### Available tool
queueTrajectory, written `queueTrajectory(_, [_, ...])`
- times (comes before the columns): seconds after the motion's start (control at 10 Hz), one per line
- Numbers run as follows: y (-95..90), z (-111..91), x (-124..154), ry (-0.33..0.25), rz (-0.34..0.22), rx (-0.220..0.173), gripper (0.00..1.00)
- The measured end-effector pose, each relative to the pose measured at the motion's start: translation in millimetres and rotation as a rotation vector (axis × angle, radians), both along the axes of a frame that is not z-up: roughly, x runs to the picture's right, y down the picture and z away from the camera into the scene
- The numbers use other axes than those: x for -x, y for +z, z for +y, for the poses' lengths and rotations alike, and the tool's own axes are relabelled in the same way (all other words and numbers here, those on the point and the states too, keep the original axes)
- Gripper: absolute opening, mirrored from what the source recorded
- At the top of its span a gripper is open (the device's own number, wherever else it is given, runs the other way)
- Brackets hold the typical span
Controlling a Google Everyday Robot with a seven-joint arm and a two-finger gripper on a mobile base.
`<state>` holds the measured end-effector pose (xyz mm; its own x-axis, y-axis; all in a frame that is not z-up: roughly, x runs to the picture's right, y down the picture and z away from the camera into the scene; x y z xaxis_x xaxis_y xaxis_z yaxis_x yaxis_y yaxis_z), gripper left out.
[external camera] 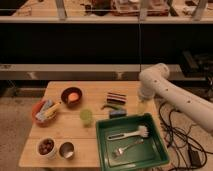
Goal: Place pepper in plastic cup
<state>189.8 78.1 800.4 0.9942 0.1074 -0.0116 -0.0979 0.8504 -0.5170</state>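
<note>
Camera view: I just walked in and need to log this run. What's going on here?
Nothing is being handled yet. The robot's gripper hangs open at the right edge of the table, holding nothing. The pepper lies untouched on the table, to the right of the plastic cup in this view, and is not yet in it.

One gripper [142,106] hangs at the right edge of one wooden table [65,127]. Left of the gripper in view: one pepper [111,106], one dark block [116,113], one striped box [116,97], one plastic cup [86,116], one dark bowl [71,96], one red bowl [42,111], one white cup [46,146], one metal cup [66,149]. Below the gripper: one green tray [150,150] containing one brush [129,133] and one fork [125,148].
</note>
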Motion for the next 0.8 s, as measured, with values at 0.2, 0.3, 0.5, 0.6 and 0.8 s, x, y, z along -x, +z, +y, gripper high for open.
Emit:
queueTrajectory(0.2, [-20.8, 1.4, 42.4, -0.068, -0.083, -0.001, 0.80])
queueTrajectory(0.3, [-33.2, 1.9, 73.3, -0.111, -0.145, 0.009, 0.80])
queueTrajectory(0.5, [-48.6, 2.7, 119.3, -0.167, -0.245, 0.035, 0.68])
queueTrajectory(0.6, [-54.3, 2.1, 140.9, -0.195, -0.299, 0.044, 0.57])
queueTrajectory(0.8, [-56.8, -2.2, 159.0, -0.220, -0.353, 0.046, 0.50])
